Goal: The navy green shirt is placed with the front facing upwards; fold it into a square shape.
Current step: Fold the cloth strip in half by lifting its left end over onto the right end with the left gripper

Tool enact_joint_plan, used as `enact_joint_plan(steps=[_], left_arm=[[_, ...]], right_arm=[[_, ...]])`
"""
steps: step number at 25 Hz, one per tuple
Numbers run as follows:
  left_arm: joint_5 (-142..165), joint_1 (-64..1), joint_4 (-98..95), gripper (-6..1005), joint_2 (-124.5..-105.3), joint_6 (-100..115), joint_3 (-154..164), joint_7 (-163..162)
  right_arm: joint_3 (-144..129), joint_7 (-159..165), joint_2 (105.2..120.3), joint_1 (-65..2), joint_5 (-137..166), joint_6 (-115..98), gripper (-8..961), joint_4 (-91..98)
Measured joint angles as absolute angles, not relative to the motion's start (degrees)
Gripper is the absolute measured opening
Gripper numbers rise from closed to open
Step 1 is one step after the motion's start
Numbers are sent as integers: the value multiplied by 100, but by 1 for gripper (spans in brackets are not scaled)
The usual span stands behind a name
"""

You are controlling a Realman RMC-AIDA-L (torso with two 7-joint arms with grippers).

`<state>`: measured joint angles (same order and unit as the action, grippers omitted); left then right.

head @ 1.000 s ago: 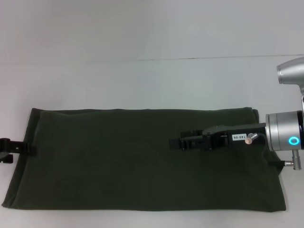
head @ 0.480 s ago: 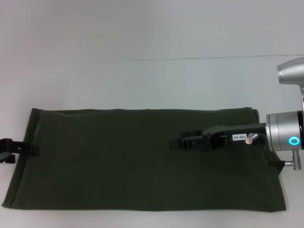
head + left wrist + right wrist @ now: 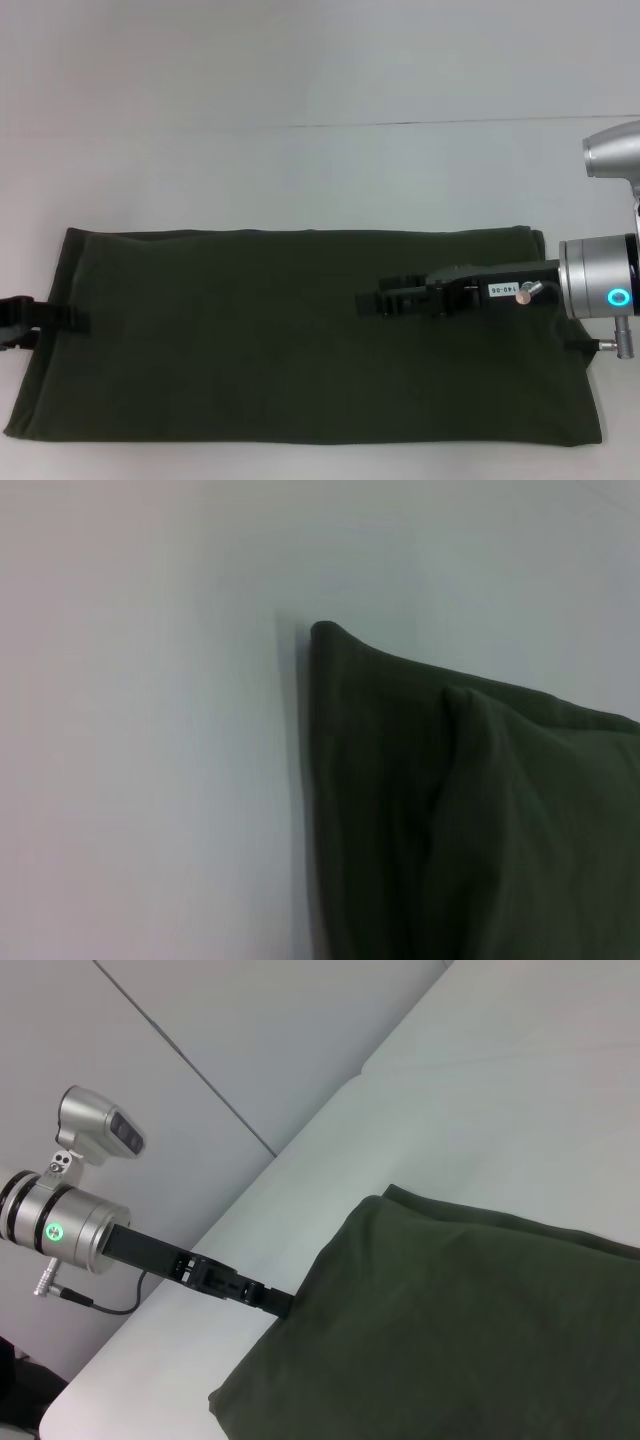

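While everything sat on it, table (image 3: 300, 170): pale, plain surface; held the shirt.
Navy green shirt (image 3: 250, 330): lay flat on the table as a long, wide band, plain dark green side up, no lettering visible. Far long edge straight. Near long edge close to the head view's bottom. Near-left corner splayed outward a little. Far-right corner looked doubled, with a layered fold edge. The left wrist view showed one rounded corner of the shirt (image 3: 420, 810) with a second layer lying on top of it.
Right arm (image 3: 600, 285): silver body with a lit cyan ring; came in over the shirt's right end and reached toward the shirt's middle.
Left arm (image 3: 70, 1225): silver, green ring lit; stood off the shirt's left end over bare table, seen in the right wrist view.
Right gripper (image 3: 375, 301): black; held level above the shirt's right half, roughly midway between the shirt's far and near long edges, fingers pointing toward the shirt's left end. Held nothing. Cannot tell how far apart the fingers were, or whether it touched the cloth.
Left gripper (image 3: 68, 319): black; at the shirt's left short edge, about halfway along that edge, tip overlapping the cloth. In the right wrist view the tip (image 3: 278, 1305) met the shirt's edge. Cannot tell whether the fingers were parted, but they did not pinch the fabric.
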<state>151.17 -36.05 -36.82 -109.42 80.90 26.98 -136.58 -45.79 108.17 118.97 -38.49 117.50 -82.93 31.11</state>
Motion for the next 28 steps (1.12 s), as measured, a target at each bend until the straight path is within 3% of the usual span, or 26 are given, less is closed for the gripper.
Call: enact_joint_plan(steps=[28], left_arm=[[15155,-3682,-3652,896,-10906,8105,2742,-13726]], right_arm=[[-4579,10819,11899,-3821,11750,-8333,765,3111]])
